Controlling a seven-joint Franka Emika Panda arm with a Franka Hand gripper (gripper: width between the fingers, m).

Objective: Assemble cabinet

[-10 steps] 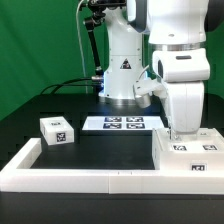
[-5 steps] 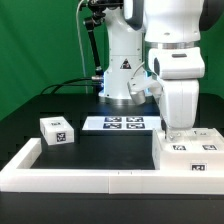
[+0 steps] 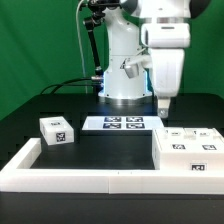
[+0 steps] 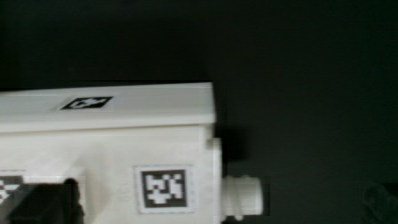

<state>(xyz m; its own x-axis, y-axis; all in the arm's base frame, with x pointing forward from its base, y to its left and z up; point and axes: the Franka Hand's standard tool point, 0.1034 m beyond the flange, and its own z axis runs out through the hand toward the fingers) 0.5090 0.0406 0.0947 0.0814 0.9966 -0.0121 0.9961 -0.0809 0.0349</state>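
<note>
The white boxy cabinet body (image 3: 190, 148) lies on the table at the exterior view's right, against the white border rails (image 3: 90, 172), with tags on its upper face. My gripper (image 3: 163, 101) hangs just beyond its far left corner, apart from it, open and empty. One small white drawer block (image 3: 57, 129) with a tag sits alone at the exterior view's left. The wrist view looks down on the cabinet body (image 4: 125, 140), its tags and a round white peg (image 4: 246, 193) on its side.
The marker board (image 3: 122, 124) lies flat at the back middle, in front of the robot base (image 3: 122, 75). The border rails run along the front and up the left side. The table is black.
My gripper has risen and moved sideways from the cabinet body's far left corner and now hangs just beyond it. The cabinet body and the small block have stayed put.
</note>
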